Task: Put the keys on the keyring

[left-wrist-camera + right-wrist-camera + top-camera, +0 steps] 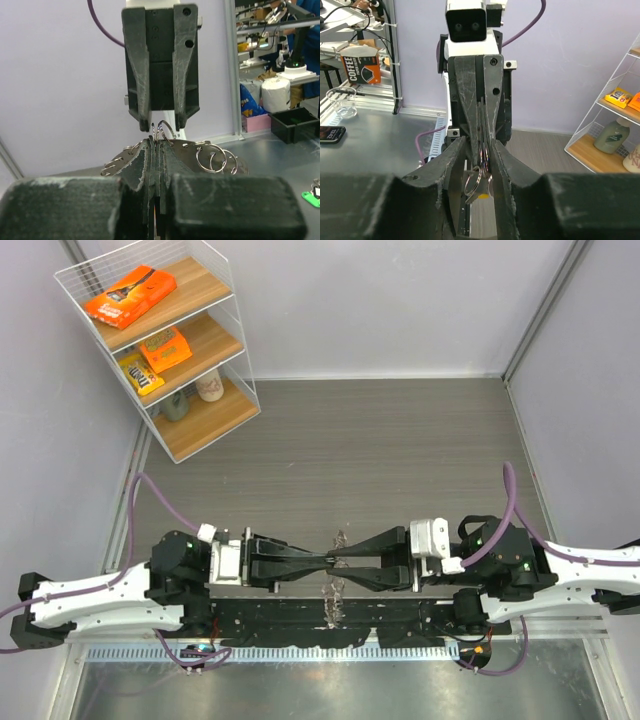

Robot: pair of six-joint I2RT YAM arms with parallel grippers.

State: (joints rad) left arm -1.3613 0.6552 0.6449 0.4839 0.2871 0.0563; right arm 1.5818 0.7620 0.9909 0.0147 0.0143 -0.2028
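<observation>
The keyring (333, 598) hangs in the air between my two grippers, over the near edge of the table. My left gripper (328, 562) is shut on it. In the left wrist view its tips (157, 145) pinch the loop, and silvery pieces and small rings (215, 155) fan out to both sides. My right gripper (342, 562) faces it tip to tip and is opening. In the right wrist view rings hang between its fingers (461, 150). A small yellow bit (482, 196) hangs below; I cannot tell whether it is the brass key. The silvery key is not seen.
A white wire shelf (170, 340) with snack packets and bottles stands at the far left. A black bin (295, 122) and a green tag (312, 195) lie off to the side. A coffee box (362, 65), a plastic cup (341, 100) and a phone (330, 134) are on the metal bench.
</observation>
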